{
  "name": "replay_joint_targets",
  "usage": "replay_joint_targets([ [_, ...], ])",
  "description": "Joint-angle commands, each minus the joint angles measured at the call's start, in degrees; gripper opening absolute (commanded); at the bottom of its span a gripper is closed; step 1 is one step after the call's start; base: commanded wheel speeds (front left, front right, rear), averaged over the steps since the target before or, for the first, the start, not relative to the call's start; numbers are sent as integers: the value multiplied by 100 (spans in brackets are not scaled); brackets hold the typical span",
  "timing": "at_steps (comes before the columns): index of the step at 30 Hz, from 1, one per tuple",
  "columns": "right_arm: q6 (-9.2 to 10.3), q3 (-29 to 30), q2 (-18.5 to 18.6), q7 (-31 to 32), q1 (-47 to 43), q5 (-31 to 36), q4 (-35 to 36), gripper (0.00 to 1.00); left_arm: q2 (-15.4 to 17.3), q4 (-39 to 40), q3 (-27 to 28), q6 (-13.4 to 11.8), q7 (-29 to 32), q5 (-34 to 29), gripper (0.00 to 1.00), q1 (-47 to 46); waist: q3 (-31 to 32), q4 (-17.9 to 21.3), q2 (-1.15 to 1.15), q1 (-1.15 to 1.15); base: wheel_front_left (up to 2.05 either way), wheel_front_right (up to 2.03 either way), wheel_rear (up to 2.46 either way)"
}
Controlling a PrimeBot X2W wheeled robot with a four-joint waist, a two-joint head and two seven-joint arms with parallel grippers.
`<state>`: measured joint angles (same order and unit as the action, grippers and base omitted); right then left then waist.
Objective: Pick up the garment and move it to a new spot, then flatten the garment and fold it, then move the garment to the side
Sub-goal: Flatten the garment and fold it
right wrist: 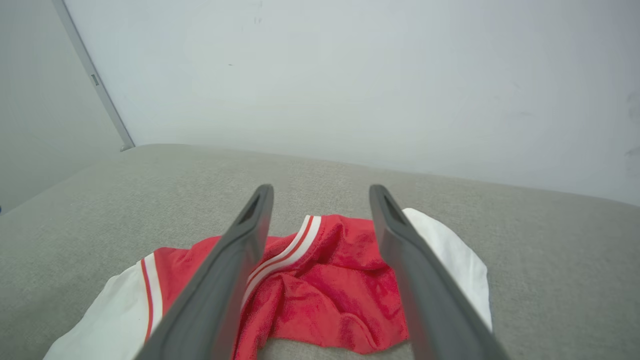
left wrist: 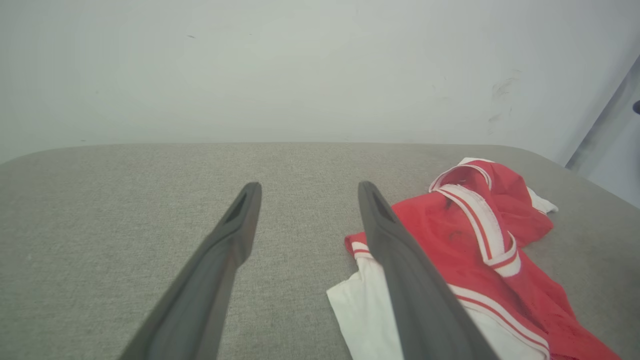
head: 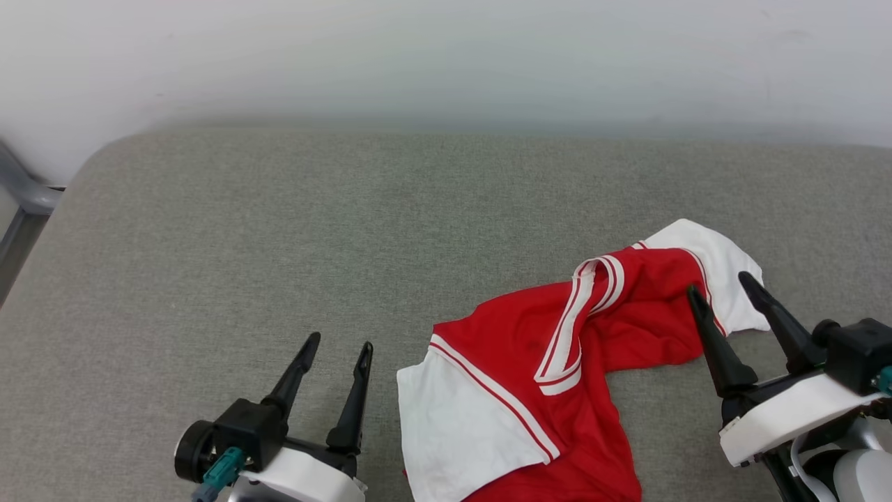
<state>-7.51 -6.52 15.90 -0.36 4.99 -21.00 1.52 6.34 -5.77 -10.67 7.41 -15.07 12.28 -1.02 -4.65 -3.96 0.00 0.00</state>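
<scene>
Big pale wall point(head: 446, 56) across the back. Below it, a wide grey padded surface point(head: 279, 230) with rounded corners, running right across the view.

On the near right part of it, the garment point(head: 516, 348): red body crumpled and twisted, lying in a loose diagonal from the near edge up toward the right.

At its right end, the right gripper point(head: 718, 283): fingers spread wide either side of the bunched red cloth, gripping nothing; whether the tips touch the fabric, impossible to judge.

Down at lower left, the left gripper point(head: 341, 341): parted just as wide, empty, poised over bare grey padding, just beside the shirt and apart from it.

Then the near white sleeve point(head: 460, 425), lying flat. The far white sleeve point(head: 718, 254), beyond the right fingers. Striped collar trim point(head: 568, 328) looping across the middle. Off the left edge, a sliver of grey metal frame point(head: 24, 199).
</scene>
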Motion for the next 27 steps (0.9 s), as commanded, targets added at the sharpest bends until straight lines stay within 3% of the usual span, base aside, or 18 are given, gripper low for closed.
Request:
replay_joint_targets([
  [1,4,57,-49,-77,-64,81,36,100,33,-38,-30,11,-15,37,100,32,-39,37,0,0,0,0,0],
  [4,4,193,-249,-232,-171,281,67,100,229,-212,-272,10,250,191,100,-105,-128,108,0,0,0,0,0],
  [13,4,341,-436,-241,-115,549,315,100,1014,238,-942,6,2975,806,100,-818,-568,352,0,0,0,0,0],
  [18,4,307,-510,-285,-35,601,335,100,1353,394,-1185,5,4157,985,100,-1145,-863,515,0,0,0,0,0],
  [27,4,270,-615,-417,110,633,224,100,1525,72,-1360,-75,4869,894,100,-1338,-1246,790,0,0,0,0,0],
])
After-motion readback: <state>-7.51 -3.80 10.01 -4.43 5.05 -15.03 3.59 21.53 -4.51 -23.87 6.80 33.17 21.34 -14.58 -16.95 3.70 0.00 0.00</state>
